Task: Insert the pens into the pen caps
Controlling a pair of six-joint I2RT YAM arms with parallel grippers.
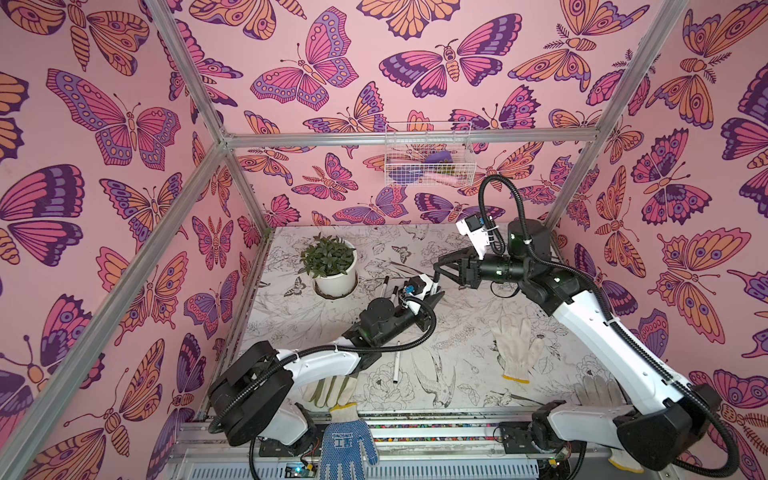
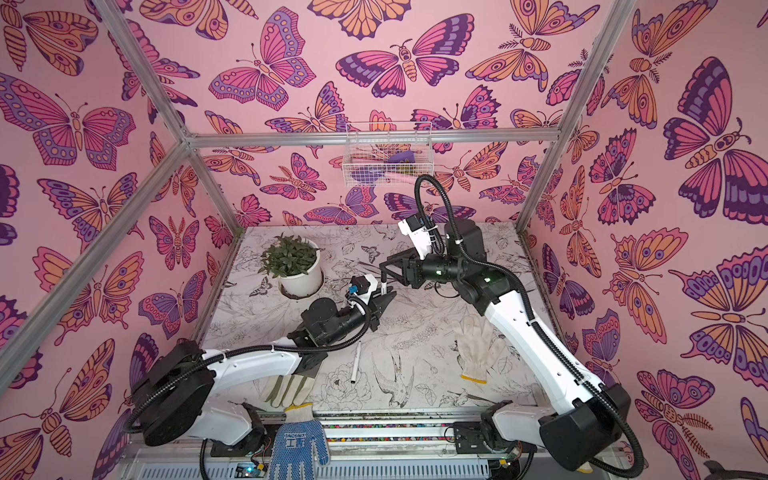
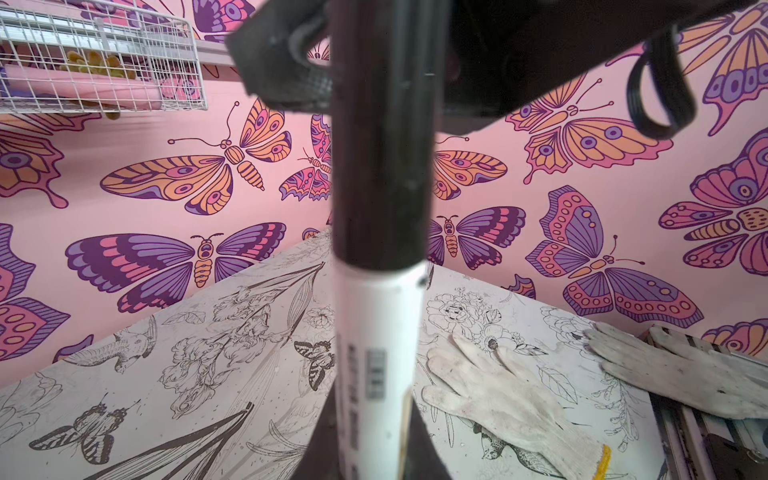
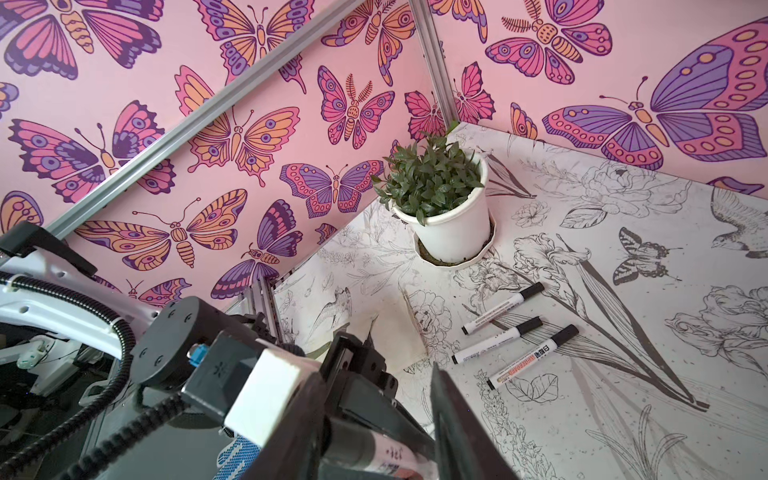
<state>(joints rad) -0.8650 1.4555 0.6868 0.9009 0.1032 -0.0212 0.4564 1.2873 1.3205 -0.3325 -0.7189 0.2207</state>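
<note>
Held pen: upright in left tool, clamped tight on white barrel; black cap on its tip, looks seated.
Capped pens: three flat on desk near plant pot, done.
Loose pen: on desk by left arm, cap end hidden; probably last to do.
Right tool: jaws straddle the cap; gripping or not, can't tell.

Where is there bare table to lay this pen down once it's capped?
Bare: the middle patch between the loose pen and the white glove, and the left strip between the plant pot and the left arm. Crowded: right of the pot, where three capped pens lie, and the front edge, with two more gloves.
</note>
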